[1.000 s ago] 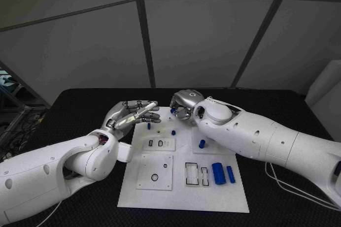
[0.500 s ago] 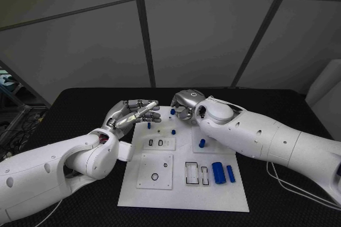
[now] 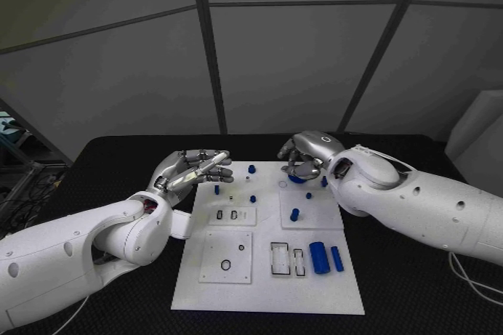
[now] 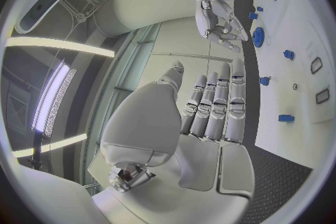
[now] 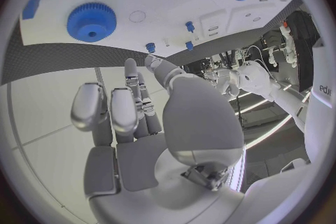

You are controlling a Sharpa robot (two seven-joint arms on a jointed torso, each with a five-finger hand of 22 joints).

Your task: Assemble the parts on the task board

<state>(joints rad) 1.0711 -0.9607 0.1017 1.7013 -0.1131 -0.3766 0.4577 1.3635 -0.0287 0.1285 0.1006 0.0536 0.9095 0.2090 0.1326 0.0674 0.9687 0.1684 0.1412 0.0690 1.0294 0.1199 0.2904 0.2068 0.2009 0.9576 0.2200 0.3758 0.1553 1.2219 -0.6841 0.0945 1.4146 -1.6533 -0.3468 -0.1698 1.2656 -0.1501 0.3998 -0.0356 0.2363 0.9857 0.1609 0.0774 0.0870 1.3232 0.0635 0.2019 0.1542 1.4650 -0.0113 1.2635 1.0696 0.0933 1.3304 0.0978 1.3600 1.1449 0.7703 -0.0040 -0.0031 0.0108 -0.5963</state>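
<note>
I see the black surface [image 3: 115, 150] under grey wall panels, carrying the white task board [image 3: 268, 284]. My right hand [image 3: 306, 155] has moved toward 3 o'clock since a second ago, uncovering a blue gear [image 3: 298, 177]; its fingers are curled, while the left hand [image 3: 195, 169] stays put, its fingers spread and holding nothing.

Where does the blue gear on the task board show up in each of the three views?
Head view: blue gear at the board's far end, under the right hand.
Left wrist view: gear just beyond the right hand's fingers.
Right wrist view: gear on the white board, ahead of the fingers.
Shared landmark: the task board.
</note>
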